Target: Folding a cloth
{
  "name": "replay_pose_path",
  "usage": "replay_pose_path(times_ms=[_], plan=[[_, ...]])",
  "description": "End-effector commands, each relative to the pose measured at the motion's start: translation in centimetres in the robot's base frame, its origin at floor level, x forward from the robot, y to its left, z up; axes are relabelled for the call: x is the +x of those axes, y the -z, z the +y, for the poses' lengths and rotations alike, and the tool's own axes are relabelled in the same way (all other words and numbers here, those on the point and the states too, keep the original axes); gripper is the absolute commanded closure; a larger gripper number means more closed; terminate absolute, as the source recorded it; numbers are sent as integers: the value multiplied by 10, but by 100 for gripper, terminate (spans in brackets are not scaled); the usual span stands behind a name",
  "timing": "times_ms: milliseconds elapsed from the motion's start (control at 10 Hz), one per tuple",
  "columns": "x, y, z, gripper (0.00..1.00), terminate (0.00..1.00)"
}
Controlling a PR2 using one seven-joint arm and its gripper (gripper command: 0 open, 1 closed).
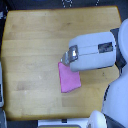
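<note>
Pincer (64,57) of the PR2 arm meets the top corner of the cloth (69,80), on the side toward the exterior view's left, where the metal fingertips come down to the fabric edge. Whether the jaws are parted or pinched on that corner cannot be told: the picture is coarse and the bulky white forearm (95,50) covers much of the tool.

The pink-magenta cloth lies flat on the wooden table (30,45), a small plain rectangle set a little askew, and everything else is best placed from it. The forearm reaches in from beyond the cloth's upper edge, toward the exterior view's right. The robot's pale body (117,95) stands off the cloth's side toward the exterior view's right.

Judging from this layout, the fold could fail if the fingertips catch too little fabric: thin cloth may slip free mid-lift and drop back crumpled. A one-corner hold could also drag the whole piece across the smooth wood instead of turning it over, leaving a skewed crease. Pressing too low risks scraping the tabletop.

Around the cloth the light-brown, grained tabletop is bare on every side. Past the table, beyond the cloth's far side, dark flooring shows; pale equipment (2,85) sits well off toward the exterior view's left.
</note>
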Motion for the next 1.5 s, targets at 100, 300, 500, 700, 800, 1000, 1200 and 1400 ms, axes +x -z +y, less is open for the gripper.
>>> replay_pose_path(times_ms=[100,300,500,700,800,1000,1200,1400], plan=[[52,-76,-38,0,0],[66,-95,-57,0,0],[70,-112,-80,0,0],[72,-123,-103,0,0],[60,-130,-127,0,0],[60,-133,-162,0,0],[78,-135,-214,0,0],[84,-134,-233,0,0]])
